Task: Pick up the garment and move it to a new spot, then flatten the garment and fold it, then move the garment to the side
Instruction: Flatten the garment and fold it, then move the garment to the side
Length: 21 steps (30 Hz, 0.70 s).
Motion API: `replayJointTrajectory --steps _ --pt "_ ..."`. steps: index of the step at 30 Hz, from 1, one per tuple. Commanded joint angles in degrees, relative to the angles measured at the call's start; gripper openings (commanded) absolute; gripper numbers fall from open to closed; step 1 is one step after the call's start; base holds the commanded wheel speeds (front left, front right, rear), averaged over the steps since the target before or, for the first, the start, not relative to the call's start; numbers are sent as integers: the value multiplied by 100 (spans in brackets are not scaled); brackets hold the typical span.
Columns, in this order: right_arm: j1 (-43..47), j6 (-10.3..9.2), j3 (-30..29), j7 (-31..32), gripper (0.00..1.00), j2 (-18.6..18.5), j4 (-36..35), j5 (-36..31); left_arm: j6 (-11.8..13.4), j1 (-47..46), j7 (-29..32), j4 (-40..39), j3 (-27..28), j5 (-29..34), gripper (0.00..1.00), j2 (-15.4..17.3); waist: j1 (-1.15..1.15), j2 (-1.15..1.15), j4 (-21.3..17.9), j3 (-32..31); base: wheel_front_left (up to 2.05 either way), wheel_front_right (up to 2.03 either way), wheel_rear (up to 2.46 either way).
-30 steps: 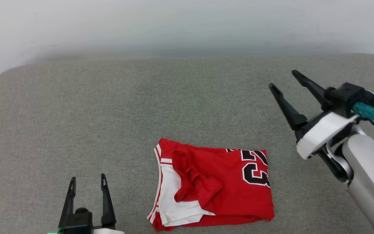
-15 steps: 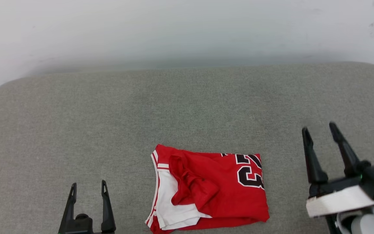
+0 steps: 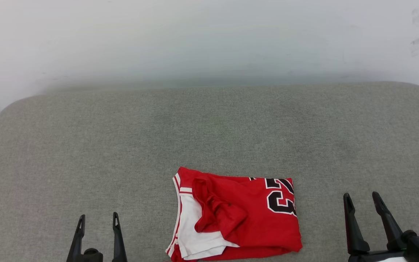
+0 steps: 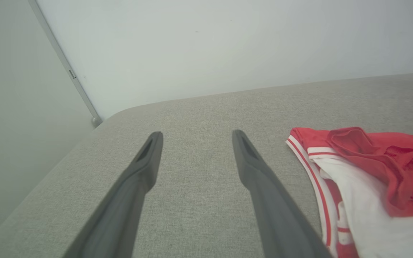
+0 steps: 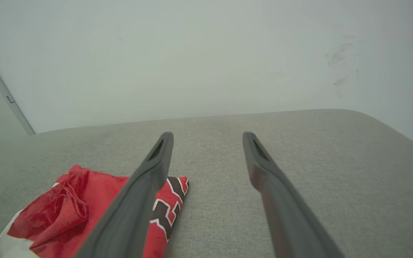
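Roughly folded, the red garment (image 3: 253, 225) lies rumpled.

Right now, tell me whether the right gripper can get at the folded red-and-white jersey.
Probably yes: the right gripper, jaws open and empty, sits beside the red-and-white jersey at its numbered edge, with bare grey fabric cushion between them.

grey fabric cushion (image 3: 209, 138) — plain white wall (image 3: 209, 36), soft light

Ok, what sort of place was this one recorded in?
Likely a plain indoor room, perhaps a lab set-up: a grey upholstered surface like a sofa or bed, against a bare, scuffed white wall, with a folded red garment lying on it.
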Motion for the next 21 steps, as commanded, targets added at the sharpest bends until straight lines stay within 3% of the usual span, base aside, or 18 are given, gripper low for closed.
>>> replayJointTrajectory --steps 1,5,11,14,16,18,21 --pt "101 -2 -32 -9 100 35 -40 -21 16 41 -27 -13 17 -7 100 25 0 0 12 -11 0 0 0" --pt "118 -2 -16 -9 100 59 -93 -58 -12 94 -27 -23 22 -32 100 11 0 0 6 -25 0 0 0" --pt "-561 -2 -319 -9 100 58 -351 -85 -65 56 -26 -21 0 -35 100 -20 0 0 18 -4 0 0 0" --pt "-1095 -2 -318 -8 100 -171 -362 -76 -108 9 -26 2 -27 -41 100 -37 0 0 25 23 0 0 0" --pt "-1409 -1 28 75 100 -478 -175 83 -120 -29 -27 17 -42 -30 100 -50 0 0 28 60 0 0 0" --pt "-1785 -3 356 541 100 -841 -2 401 -124 -46 -26 24 -57 -22 100 -66 0 0 18 97 0 0 0" --pt "-2187 -2 946 1854 100 -1424 200 1179 -132 -60 -26 18 -85 -6 100 -89 0 0 25 156 0 0 0"
